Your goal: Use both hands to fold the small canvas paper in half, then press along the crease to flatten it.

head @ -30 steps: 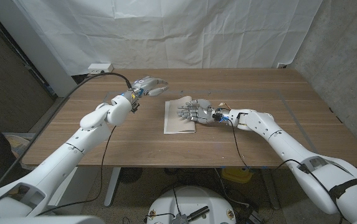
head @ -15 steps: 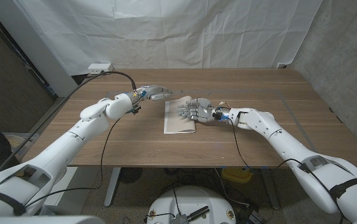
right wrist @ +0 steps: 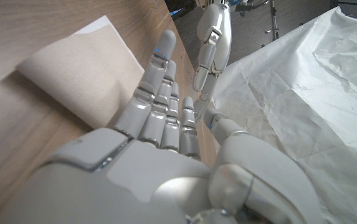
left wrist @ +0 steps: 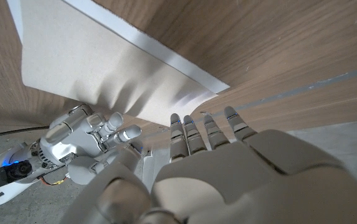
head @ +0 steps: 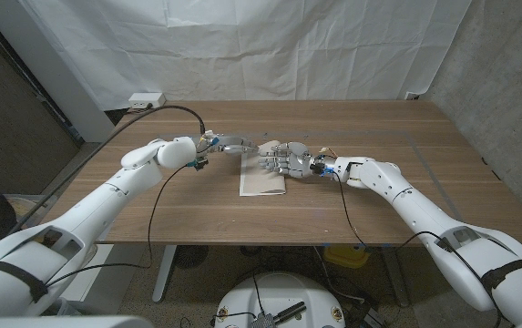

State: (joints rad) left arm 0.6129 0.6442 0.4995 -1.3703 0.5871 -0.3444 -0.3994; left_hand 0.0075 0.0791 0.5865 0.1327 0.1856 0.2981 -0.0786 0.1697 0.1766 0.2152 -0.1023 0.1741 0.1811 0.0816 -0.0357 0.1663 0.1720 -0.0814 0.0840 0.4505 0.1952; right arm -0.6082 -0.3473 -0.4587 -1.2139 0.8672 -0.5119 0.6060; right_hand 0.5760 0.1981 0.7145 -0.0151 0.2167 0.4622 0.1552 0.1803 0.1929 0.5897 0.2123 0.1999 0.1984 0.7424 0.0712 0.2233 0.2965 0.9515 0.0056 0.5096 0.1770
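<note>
The small canvas paper [head: 261, 180] lies folded over on the wooden table [head: 379, 137], beige side up, with a white strip of the lower layer showing along one edge [left wrist: 166, 56]. My right hand [head: 283, 160] sits over the paper's far right part with its fingers straight and spread; it holds nothing. My left hand [head: 236, 144] hovers at the paper's far left corner, fingers stretched toward the right hand, nothing in it. In the left wrist view my left hand [left wrist: 228, 168] points past the paper [left wrist: 116, 68] at the right hand [left wrist: 88, 140]. In the right wrist view my right hand [right wrist: 159, 124] reaches beside the paper [right wrist: 78, 62], with the left hand [right wrist: 210, 37] beyond.
A white power strip [head: 147, 97] lies at the table's far left corner, and a black cable [head: 165, 109] runs from my left wrist back along the arm. A white cloth backdrop [head: 270, 46] hangs behind the table. Bare wood spreads to the left, right and front of the paper.
My left hand has swung right and come down to the paper's far left corner, close to the right hand. The right hand and the paper have stayed in place.
</note>
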